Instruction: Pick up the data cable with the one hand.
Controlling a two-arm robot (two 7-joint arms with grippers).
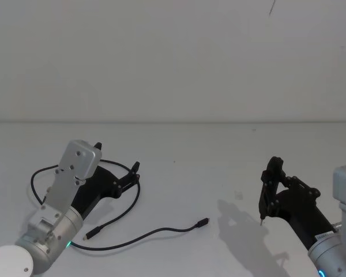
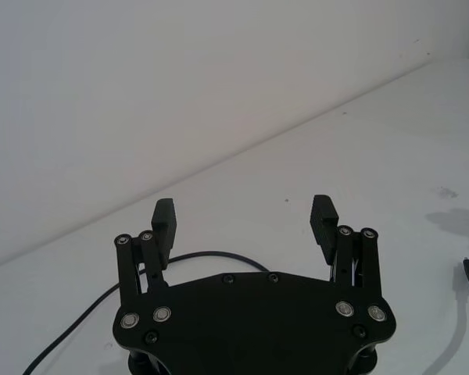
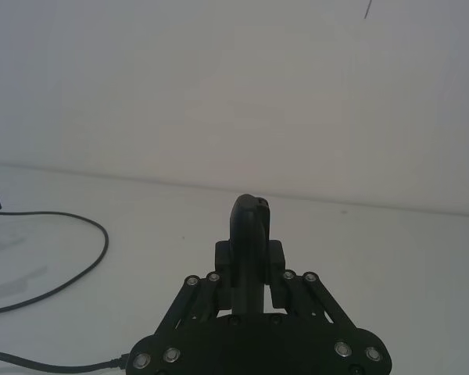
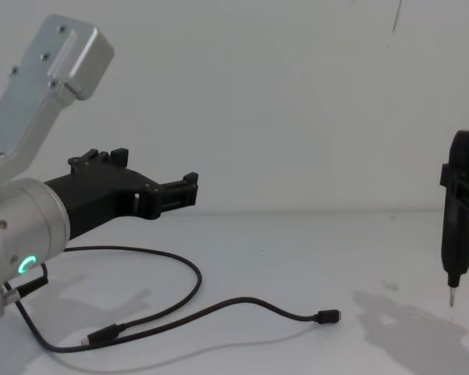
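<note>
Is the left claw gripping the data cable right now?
No, the left claw is spread open with nothing between its fingers, and the data cable lies loose on the table.

Bright, even, diffuse light fills the scene and washes the white table (image 1: 179,173) and the wall (image 1: 173,57) to nearly one tone, with no hard glare. Shadows are soft and grey. The pen-like tool (image 4: 457,219) held in the right gripper (image 1: 272,176) throws a fuzzy patch on the table toward the robot's left, and the left gripper (image 4: 189,190) casts a fainter one beneath it. The data cable (image 4: 242,305) has a thin pale shadow. A green ring light (image 4: 25,266) glows on the left wrist.
</note>
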